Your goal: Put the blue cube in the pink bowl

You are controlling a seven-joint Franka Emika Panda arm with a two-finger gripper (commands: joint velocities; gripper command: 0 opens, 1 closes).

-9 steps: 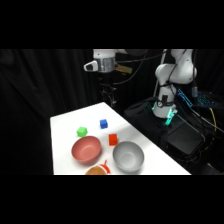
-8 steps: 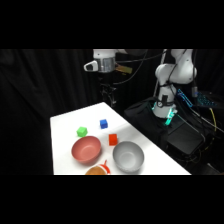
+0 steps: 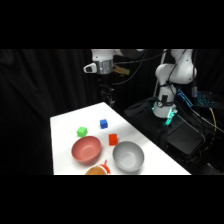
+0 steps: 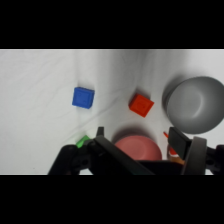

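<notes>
The blue cube [image 3: 103, 123] [image 4: 83, 97] sits on the white table [image 3: 65, 125], toward its far side. The pink bowl [image 3: 86, 149] [image 4: 138, 147] stands nearer the front, upright and empty. My gripper [image 3: 107, 96] hangs high above the table's far end, well clear of both. In the wrist view the gripper [image 4: 137, 134] is open with nothing held. The pink bowl shows far below, between its fingers [image 4: 178, 140].
A red cube [image 3: 113, 139] [image 4: 141, 105] lies between the blue cube and the grey bowl [image 3: 128, 156] [image 4: 195, 105]. A green block [image 3: 82, 131] [image 4: 83, 141] lies left of the blue cube. An orange object [image 3: 97, 170] sits at the front edge.
</notes>
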